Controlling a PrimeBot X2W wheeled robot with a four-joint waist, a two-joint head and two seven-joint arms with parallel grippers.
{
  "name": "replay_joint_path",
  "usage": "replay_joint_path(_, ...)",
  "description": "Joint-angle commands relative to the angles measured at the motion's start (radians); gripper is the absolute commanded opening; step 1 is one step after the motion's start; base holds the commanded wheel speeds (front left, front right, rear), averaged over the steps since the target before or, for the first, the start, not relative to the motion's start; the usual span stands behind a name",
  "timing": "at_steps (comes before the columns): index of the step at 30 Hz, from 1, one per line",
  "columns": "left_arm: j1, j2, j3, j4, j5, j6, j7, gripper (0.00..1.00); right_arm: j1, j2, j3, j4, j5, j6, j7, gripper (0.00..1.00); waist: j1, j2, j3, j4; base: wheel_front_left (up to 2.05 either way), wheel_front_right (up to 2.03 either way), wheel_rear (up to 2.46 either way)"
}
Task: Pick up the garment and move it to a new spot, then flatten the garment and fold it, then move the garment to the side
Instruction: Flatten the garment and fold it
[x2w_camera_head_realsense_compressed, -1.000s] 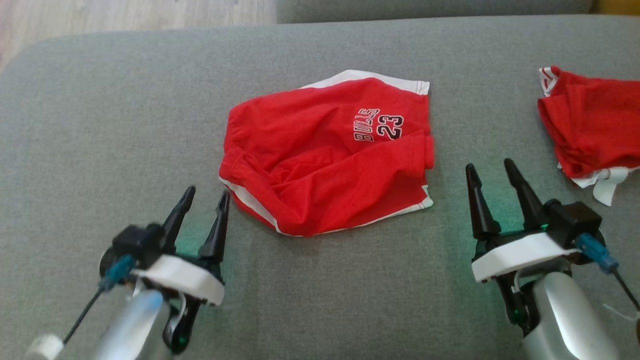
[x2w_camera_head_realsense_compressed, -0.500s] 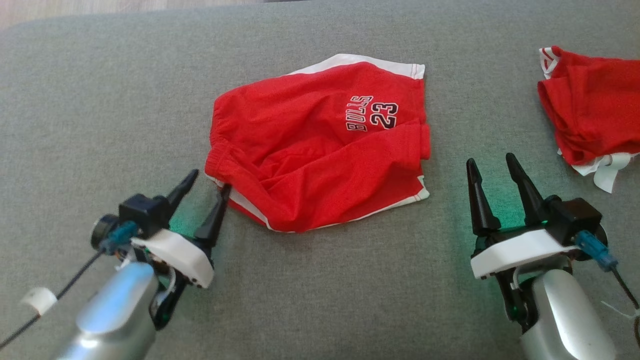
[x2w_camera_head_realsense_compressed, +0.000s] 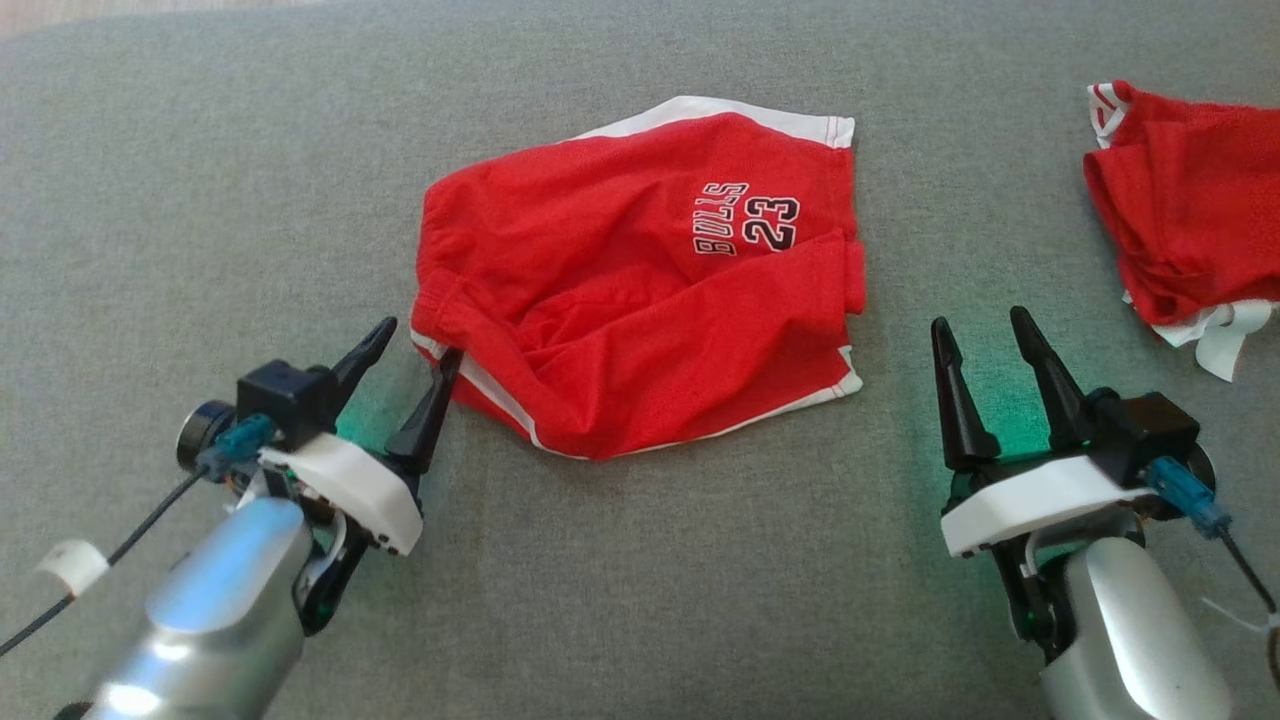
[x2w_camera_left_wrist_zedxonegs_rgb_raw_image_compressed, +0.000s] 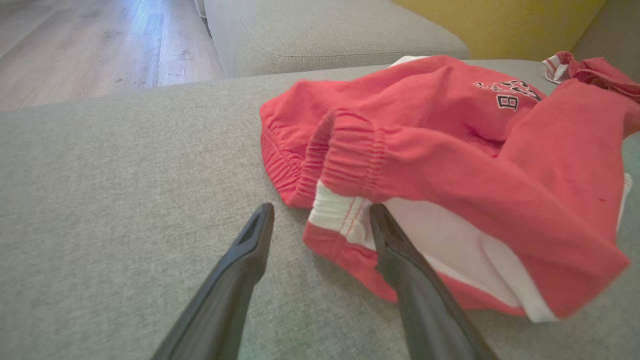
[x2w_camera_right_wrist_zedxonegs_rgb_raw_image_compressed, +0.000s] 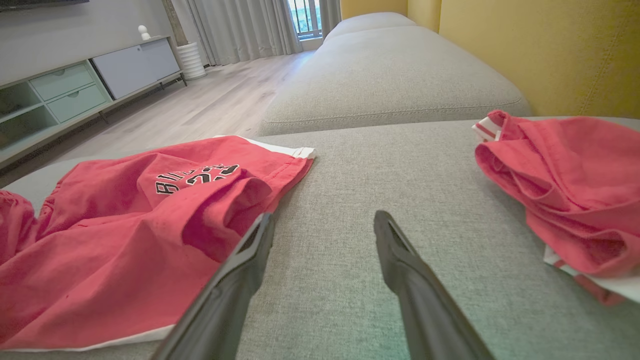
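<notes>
On the grey sofa cushion (x2w_camera_head_realsense_compressed: 200, 200), at the centre of the head view, the red "BULLS 23" basketball shorts (x2w_camera_head_realsense_compressed: 640, 280) are shown lying crumpled and partly doubled over. Their long axis is set from 9 o'clock, where the elastic waistband (x2w_camera_left_wrist_zedxonegs_rgb_raw_image_compressed: 350, 160) is gathered, to 3 o'clock, where the leg openings (x2w_camera_head_realsense_compressed: 852, 285) end.

The left gripper (x2w_camera_head_realsense_compressed: 421, 338) is placed at the waistband end, with the bulk of the shorts lying at 2 o'clock from it. Its jaws are spread wide and nothing is grasped. In the left wrist view the white-striped corner (x2w_camera_left_wrist_zedxonegs_rgb_raw_image_compressed: 332, 210) of the waistband is seen between the two fingers, and the inner finger (x2w_camera_left_wrist_zedxonegs_rgb_raw_image_compressed: 395, 250) is touching the fabric edge, or very nearly so.

The right gripper (x2w_camera_head_realsense_compressed: 978, 318) is likewise released and empty. It is held near the lower leg corner but apart from it, the shorts lying at 9 to 10 o'clock from its tips.

A second red garment (x2w_camera_head_realsense_compressed: 1170, 220) is heaped at 1 o'clock from the right gripper, well apart from the shorts.

The left arm is judged the nearer. A pinch on the waistband corner appears to need only a short advance toward 2 o'clock, so that the cloth is taken between the fingers and not pushed ahead of them.
</notes>
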Motion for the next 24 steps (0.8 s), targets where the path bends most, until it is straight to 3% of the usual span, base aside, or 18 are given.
replay_joint_path(1, -0.052, 0.044, 0.02, -0.012, -0.013, 0.002, -0.015, 1.0, -0.03, 0.012, 0.018, -0.033, -0.008, -0.001, 0.003, 1.0, -0.0001, 0.0, 0.002, 0.0, 0.0, 0.0, 0.0)
replay_joint_path(4, -0.059, 0.046, 0.005, -0.01, -0.023, 0.002, -0.018, 1.0, -0.03, 0.013, 0.019, -0.03, -0.01, -0.001, 0.006, 1.0, -0.0001, 0.0, 0.003, 0.0, 0.0, 0.0, 0.0)
replay_joint_path(5, -0.06, 0.047, -0.001, -0.012, -0.026, 0.002, -0.019, 0.62, -0.03, 0.013, 0.019, -0.029, -0.011, -0.001, 0.007, 1.0, -0.0001, 0.0, 0.004, 0.001, 0.0, 0.0, 0.0)
replay_joint_path(7, -0.064, 0.049, -0.011, -0.015, -0.032, 0.002, -0.02, 0.0, -0.03, 0.013, 0.018, -0.026, -0.014, -0.001, 0.008, 1.0, -0.0001, 0.0, 0.005, 0.002, 0.0, 0.0, 0.0)
replay_joint_path(19, -0.049, 0.065, 0.009, -0.059, -0.027, 0.002, -0.021, 0.0, -0.02, 0.007, 0.03, -0.007, -0.032, -0.001, 0.019, 1.0, -0.0001, 0.0, -0.006, 0.017, 0.0, 0.0, 0.0)
replay_joint_path(24, -0.011, 0.061, 0.064, -0.074, 0.0, 0.002, -0.021, 0.0, 0.001, -0.038, 0.093, 0.005, -0.032, -0.001, 0.034, 1.0, -0.0001, 0.0, -0.02, 0.024, 0.0, 0.0, 0.0)
